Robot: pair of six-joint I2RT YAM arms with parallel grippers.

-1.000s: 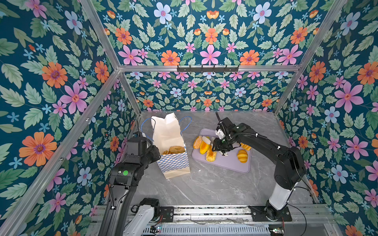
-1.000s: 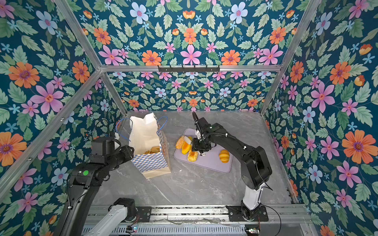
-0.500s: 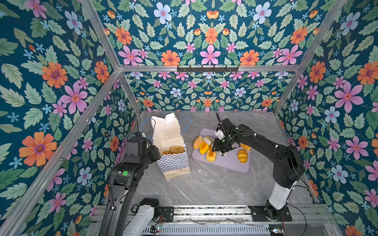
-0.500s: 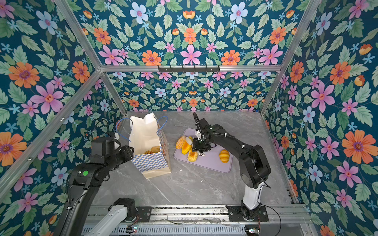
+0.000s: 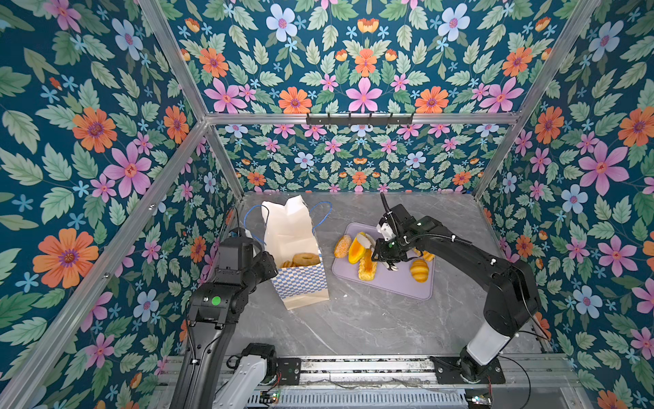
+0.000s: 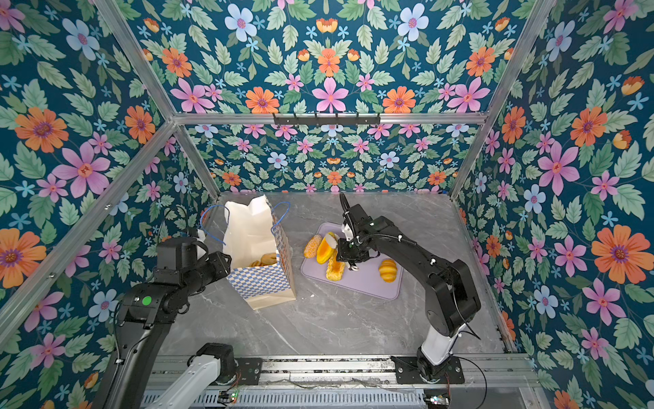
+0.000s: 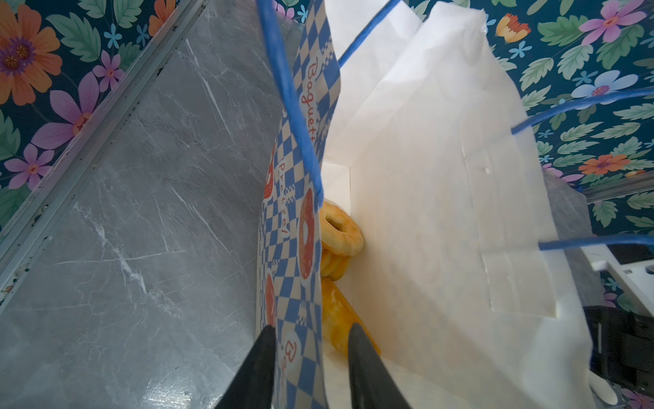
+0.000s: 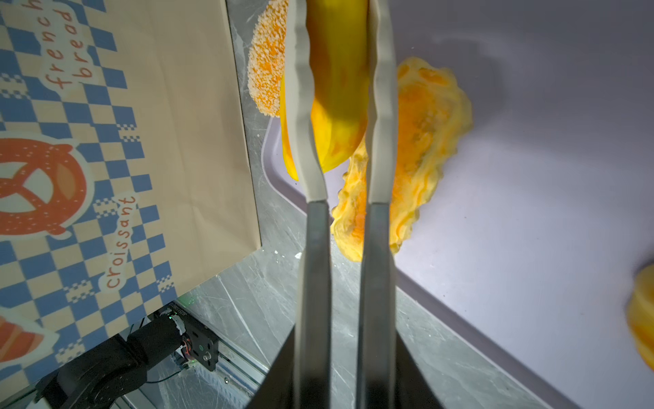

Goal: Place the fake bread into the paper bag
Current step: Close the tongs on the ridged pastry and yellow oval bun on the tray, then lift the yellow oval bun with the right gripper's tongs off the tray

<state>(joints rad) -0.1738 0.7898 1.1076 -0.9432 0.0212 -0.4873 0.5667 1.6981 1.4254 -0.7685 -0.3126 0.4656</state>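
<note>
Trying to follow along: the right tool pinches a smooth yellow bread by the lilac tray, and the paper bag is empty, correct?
Not empty: the left wrist view shows a bagel ring and more bread inside the paper bag. The right tool does pinch the smooth yellow bread by the lilac tray.

The paper bag [image 6: 260, 283] stands open on the grey bench [image 6: 336, 325] with golden breads [image 6: 264, 260] inside. Just beside it, over the lilac tray [image 6: 364, 285], the right gripper [image 6: 332, 244] meets a smooth yellow loaf [image 6: 322, 252]. A ridged bun [image 6: 388, 270] lies apart.
</note>
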